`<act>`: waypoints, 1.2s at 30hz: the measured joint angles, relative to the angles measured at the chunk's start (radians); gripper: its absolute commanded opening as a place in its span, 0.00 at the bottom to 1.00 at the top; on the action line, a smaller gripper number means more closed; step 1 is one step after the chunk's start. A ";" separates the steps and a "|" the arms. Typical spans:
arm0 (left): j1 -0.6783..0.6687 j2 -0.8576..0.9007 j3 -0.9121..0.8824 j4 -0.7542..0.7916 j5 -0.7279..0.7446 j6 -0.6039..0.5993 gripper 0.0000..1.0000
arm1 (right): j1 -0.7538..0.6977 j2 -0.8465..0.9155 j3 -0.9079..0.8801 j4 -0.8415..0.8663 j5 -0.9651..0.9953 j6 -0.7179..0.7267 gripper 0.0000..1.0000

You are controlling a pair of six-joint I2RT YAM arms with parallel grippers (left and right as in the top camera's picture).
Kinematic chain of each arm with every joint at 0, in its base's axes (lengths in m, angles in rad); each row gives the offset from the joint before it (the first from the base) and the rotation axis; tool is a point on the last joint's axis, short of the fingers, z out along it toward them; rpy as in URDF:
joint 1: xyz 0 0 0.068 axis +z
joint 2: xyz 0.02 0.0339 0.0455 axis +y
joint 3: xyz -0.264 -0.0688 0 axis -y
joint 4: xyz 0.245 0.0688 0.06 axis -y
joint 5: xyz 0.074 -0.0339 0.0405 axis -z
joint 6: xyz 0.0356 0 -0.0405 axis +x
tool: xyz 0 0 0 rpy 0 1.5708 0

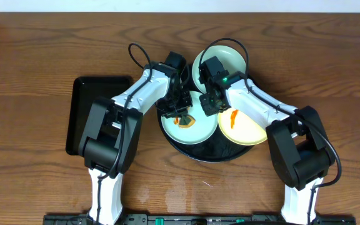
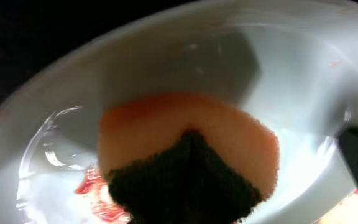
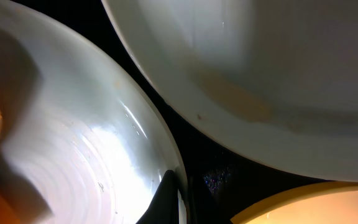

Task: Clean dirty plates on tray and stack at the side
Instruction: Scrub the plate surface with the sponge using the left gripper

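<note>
The round black tray [image 1: 212, 151] holds a mint-blue plate [image 1: 191, 130] on its left and a yellow plate [image 1: 245, 128] with an orange smear on its right. A second mint-blue plate [image 1: 225, 61] lies at the back edge. My left gripper [image 1: 180, 113] is shut on an orange sponge with a dark green pad [image 2: 191, 149], pressed onto the left mint-blue plate [image 2: 291, 81] beside a red smear [image 2: 91, 185]. My right gripper [image 1: 211, 104] is shut on that plate's right rim [image 3: 166, 155]. The right wrist view also shows the back plate [image 3: 260, 81] and the yellow plate [image 3: 309, 205].
A smaller rectangular black tray [image 1: 91, 112] lies on the wooden table left of the round tray. Both arms reach over the round tray from the front, and their cables loop above the back plate.
</note>
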 measured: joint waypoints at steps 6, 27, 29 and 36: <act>-0.006 -0.008 0.007 -0.072 -0.161 0.002 0.07 | 0.000 0.000 0.000 -0.001 0.000 0.000 0.01; -0.009 -0.039 0.038 0.084 -0.084 -0.008 0.08 | 0.000 0.000 0.001 -0.002 -0.012 0.008 0.01; -0.012 -0.038 0.034 0.090 -0.063 -0.017 0.08 | 0.000 0.000 0.001 -0.002 -0.011 0.008 0.01; -0.013 -0.005 0.034 0.116 -0.051 -0.033 0.08 | 0.000 0.000 0.001 -0.002 -0.012 0.008 0.01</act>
